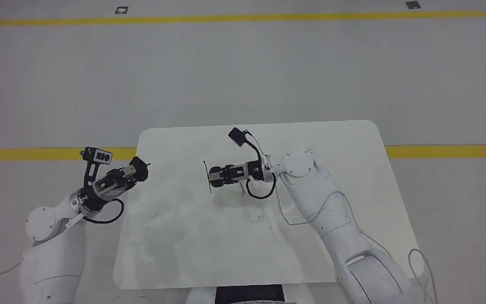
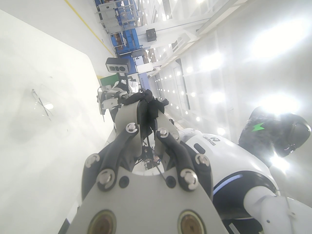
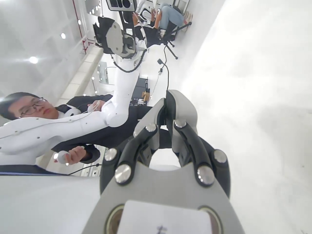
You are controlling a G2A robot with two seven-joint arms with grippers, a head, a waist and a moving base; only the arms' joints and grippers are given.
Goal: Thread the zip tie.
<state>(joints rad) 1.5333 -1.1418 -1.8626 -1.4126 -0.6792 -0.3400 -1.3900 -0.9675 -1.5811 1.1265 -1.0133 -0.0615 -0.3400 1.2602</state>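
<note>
While my right gripper (image 1: 213,177) hangs over the middle of the tabletop (image 1: 334,144), clenched on the thin black zip tie (image 1: 206,167), whose ends stick out either side of the fingertips, my left gripper (image 1: 142,169) sits at the tabletop's left edge, pressed closed with a thin black strand visible between its fingers.

Item: white label (image 3: 168,216) on the base of the right gripper (image 3: 167,103), one dark character cut by the view's edge (not legible). Nothing else reads clearly.
</note>
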